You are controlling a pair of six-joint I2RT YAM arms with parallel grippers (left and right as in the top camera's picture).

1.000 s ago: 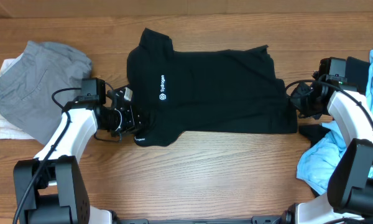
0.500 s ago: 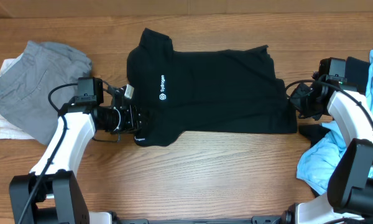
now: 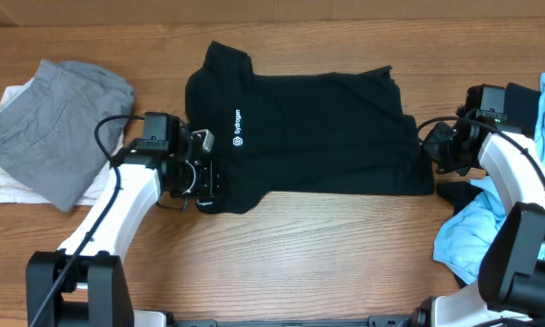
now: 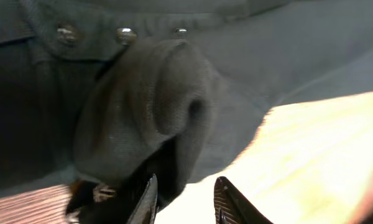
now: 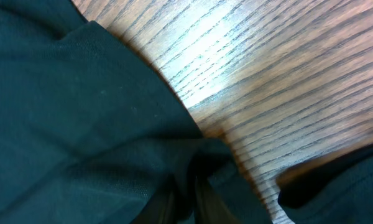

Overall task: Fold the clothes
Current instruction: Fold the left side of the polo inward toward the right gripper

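The black short-sleeved shirt (image 3: 318, 136) with a small white logo lies spread across the middle of the table. My left gripper (image 3: 204, 177) is at its lower left sleeve. In the left wrist view the left gripper (image 4: 185, 186) is open, with bare table showing between its fingers. A bunched fold of black shirt fabric (image 4: 149, 106) lies against the left finger (image 4: 148, 199). My right gripper (image 3: 433, 147) is at the shirt's right edge. In the right wrist view the right gripper (image 5: 188, 186) is shut on a pinch of the black shirt (image 5: 81, 112).
A grey garment (image 3: 54, 118) lies on a white one (image 3: 9, 186) at the far left. Light blue clothes (image 3: 468, 227) and another dark garment (image 3: 459, 193) are heaped at the right edge, under my right arm. Bare wood shows along the front.
My left arm has moved right, its gripper still at the shirt's left sleeve. The right arm and the shirt have not moved.
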